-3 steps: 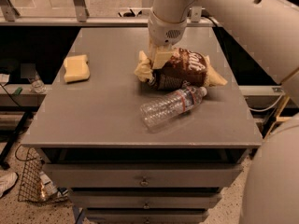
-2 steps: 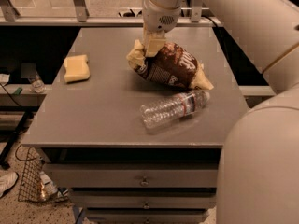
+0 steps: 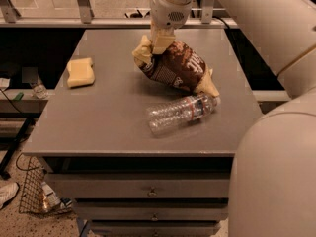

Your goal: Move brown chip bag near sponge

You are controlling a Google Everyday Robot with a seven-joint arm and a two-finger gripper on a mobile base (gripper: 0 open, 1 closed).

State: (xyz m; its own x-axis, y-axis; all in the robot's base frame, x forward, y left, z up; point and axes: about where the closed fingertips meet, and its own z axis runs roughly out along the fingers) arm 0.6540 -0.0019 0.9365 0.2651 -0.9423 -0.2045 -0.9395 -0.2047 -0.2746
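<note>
The brown chip bag (image 3: 178, 67) is a crumpled dark-brown foil bag with pale yellow ends. It hangs tilted over the middle of the grey table (image 3: 108, 117), its left end raised and its right end low near the bottle. My gripper (image 3: 157, 46) comes down from above and is shut on the bag's upper left yellow end. The sponge (image 3: 80, 72), a small pale yellow block, lies on the table's left side, well left of the bag.
A clear plastic water bottle (image 3: 181, 112) lies on its side just below and right of the bag. My white arm fills the right side of the view. A wire basket (image 3: 37, 191) stands on the floor at lower left. Drawers sit under the tabletop.
The gripper has moved left and up with the chip bag, lifting its left end and dragging it away from its earlier spot. The bottle has turned slightly; the sponge has not moved.
</note>
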